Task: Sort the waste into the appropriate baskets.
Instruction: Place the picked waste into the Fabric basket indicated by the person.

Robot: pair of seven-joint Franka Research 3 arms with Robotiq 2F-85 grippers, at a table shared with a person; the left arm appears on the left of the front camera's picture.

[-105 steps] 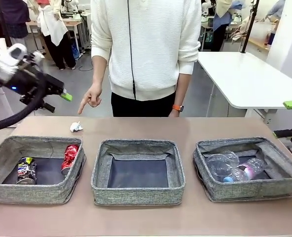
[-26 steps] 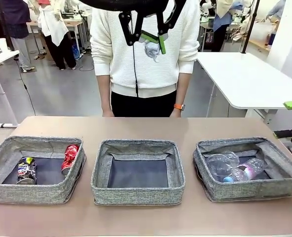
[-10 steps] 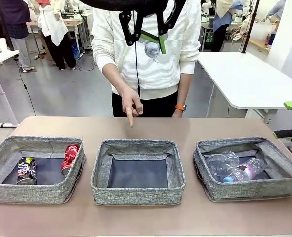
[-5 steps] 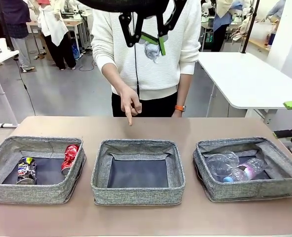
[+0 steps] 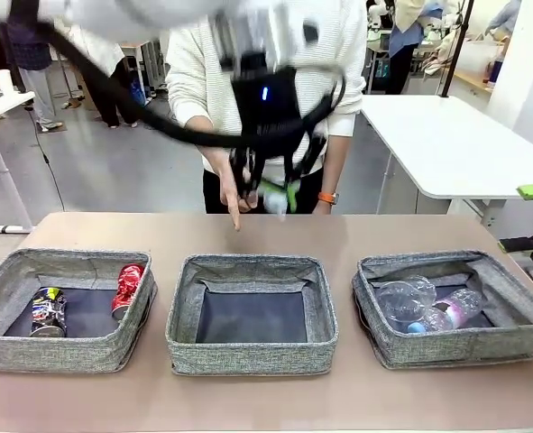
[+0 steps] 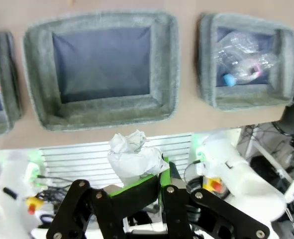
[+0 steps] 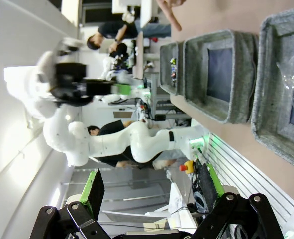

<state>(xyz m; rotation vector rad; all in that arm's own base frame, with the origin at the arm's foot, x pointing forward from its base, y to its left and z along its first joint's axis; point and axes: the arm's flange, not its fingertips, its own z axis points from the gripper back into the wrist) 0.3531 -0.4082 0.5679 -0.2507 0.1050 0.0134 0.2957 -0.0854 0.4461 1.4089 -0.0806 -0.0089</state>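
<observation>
Left gripper (image 6: 137, 181), jaws closed on the crumpled white paper ball (image 6: 134, 155), hangs above the middle square grey woven-fabric basket (image 5: 252, 313); the person's hand (image 5: 233, 191) points a finger down at the far side of that basket; right gripper (image 7: 149, 191), jaws spread wide, holds nothing

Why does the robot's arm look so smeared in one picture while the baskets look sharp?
In the front view the left arm and its hand are streaked with motion blur, while the middle basket is crisp. In the left wrist view the paper ball is fairly sharp, the baskets soft, and the wide lens bends the table edge.
</observation>
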